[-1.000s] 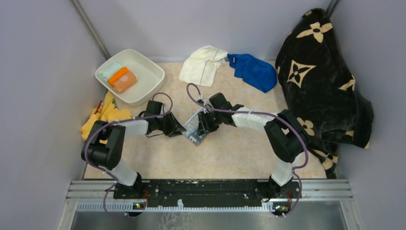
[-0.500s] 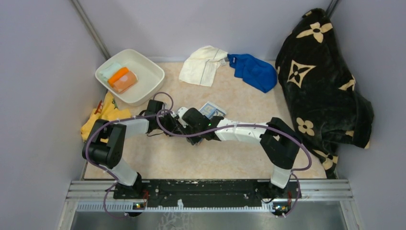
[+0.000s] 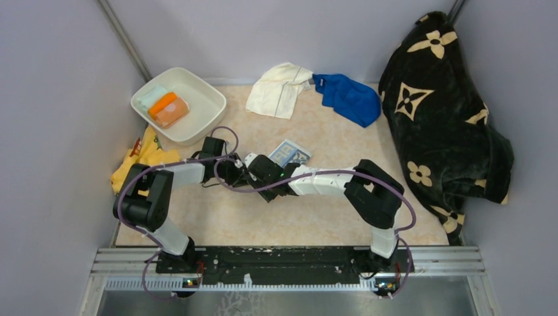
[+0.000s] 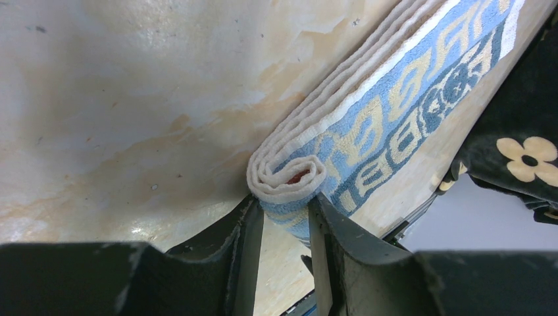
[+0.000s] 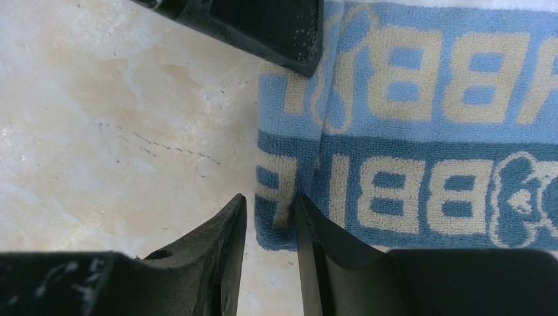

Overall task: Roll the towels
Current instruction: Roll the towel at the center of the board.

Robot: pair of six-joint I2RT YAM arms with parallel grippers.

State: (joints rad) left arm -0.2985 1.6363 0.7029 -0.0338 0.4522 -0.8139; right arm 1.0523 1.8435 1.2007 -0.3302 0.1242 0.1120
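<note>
The printed towel (image 3: 290,153), with cream lettering on blue, lies mid-table, mostly hidden under my right arm. My left gripper (image 3: 231,172) is part open at its rolled end (image 4: 287,176); its fingertips (image 4: 284,205) straddle the coil. My right gripper (image 3: 255,176) meets the left one, its jaws nearly together (image 5: 270,201) around the towel's creased corner edge (image 5: 284,191). The left gripper's finger (image 5: 263,26) shows further along that edge. The cream-white towel (image 3: 279,89) and the royal blue towel (image 3: 349,99) lie crumpled at the back, touching.
A white bowl (image 3: 197,82) with orange and pale items stands at back left. A yellow printed cloth (image 3: 141,158) lies by the left wall. The large black flowered blanket (image 3: 441,112) fills the right side and shows in the left wrist view (image 4: 520,158).
My right arm has turned its wrist over the printed towel, close to the left gripper. The towel's far part now lies flat behind the right arm. The left arm has hardly moved.
</note>
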